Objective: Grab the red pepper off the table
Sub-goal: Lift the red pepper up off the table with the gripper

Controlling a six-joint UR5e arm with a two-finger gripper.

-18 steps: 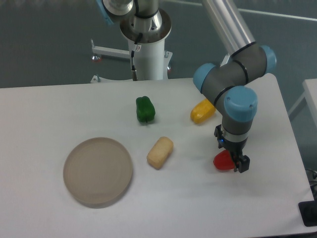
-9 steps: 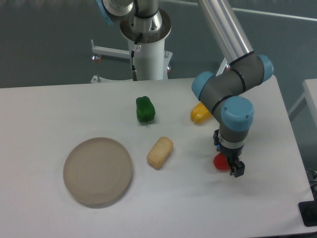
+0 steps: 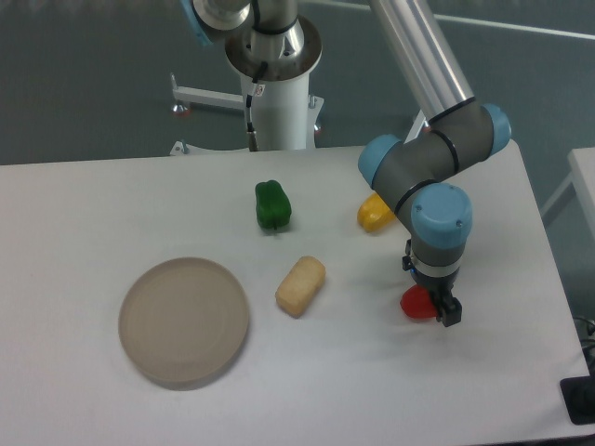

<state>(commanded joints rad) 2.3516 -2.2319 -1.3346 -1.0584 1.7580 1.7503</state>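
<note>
The red pepper (image 3: pixel 415 303) lies on the white table (image 3: pixel 93 204) at the right, partly hidden by my gripper (image 3: pixel 433 305). The gripper points straight down over the pepper, with its dark fingers (image 3: pixel 451 314) well above the table, seen against the pepper's right side. The other finger is hidden behind the wrist and the pepper. The pepper looks to rest on the table. The view does not show whether the jaws press on it.
A yellow pepper (image 3: pixel 374 214) lies just behind the arm's elbow. A green pepper (image 3: pixel 272 205) sits at mid-table, a beige bread-like piece (image 3: pixel 300 285) in front of it, and a round beige plate (image 3: pixel 184 321) at front left. The table's right edge runs close to the gripper.
The wrist and gripper have barely moved sideways and still cover part of the red pepper. The pepper has stayed in place. Little has moved in the last half second.
</note>
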